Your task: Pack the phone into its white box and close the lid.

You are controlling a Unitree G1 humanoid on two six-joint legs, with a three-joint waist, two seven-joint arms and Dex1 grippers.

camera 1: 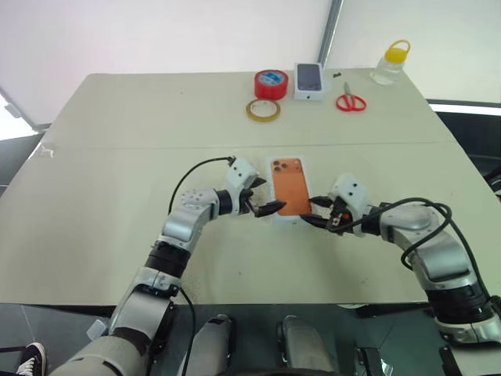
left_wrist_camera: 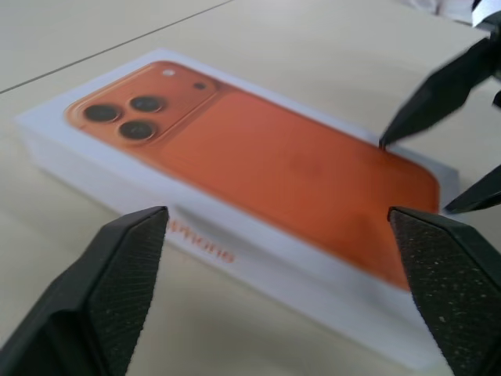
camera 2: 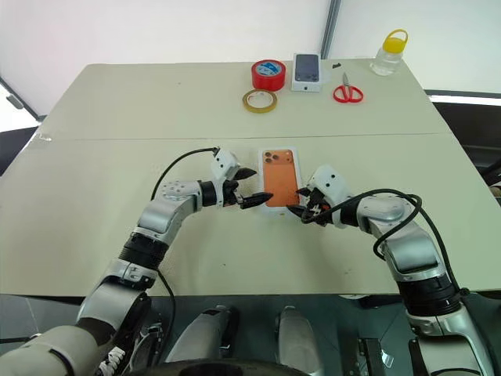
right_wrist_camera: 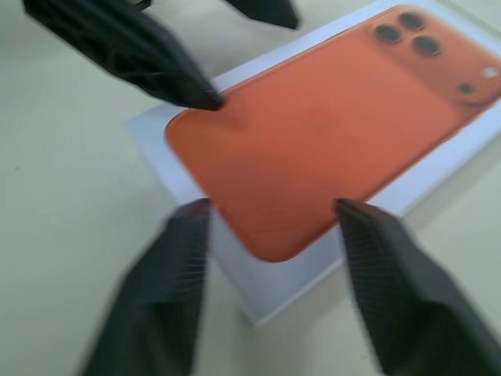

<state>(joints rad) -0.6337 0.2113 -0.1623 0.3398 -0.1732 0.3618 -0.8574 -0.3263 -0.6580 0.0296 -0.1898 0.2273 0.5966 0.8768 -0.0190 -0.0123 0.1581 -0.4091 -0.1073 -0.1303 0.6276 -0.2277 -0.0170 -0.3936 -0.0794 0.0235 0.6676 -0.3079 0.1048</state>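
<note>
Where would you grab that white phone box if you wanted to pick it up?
I would grip the white box across its two long side walls, coming down from above. It lies flat on the table. Its broad top offers nothing to pinch, while the long walls are straight, parallel and closer together than the ends. The left gripper and right gripper stand open beside its near end.

The closed white box (left_wrist_camera: 258, 258) hides its contents, and its side lettering is blurred.
</note>
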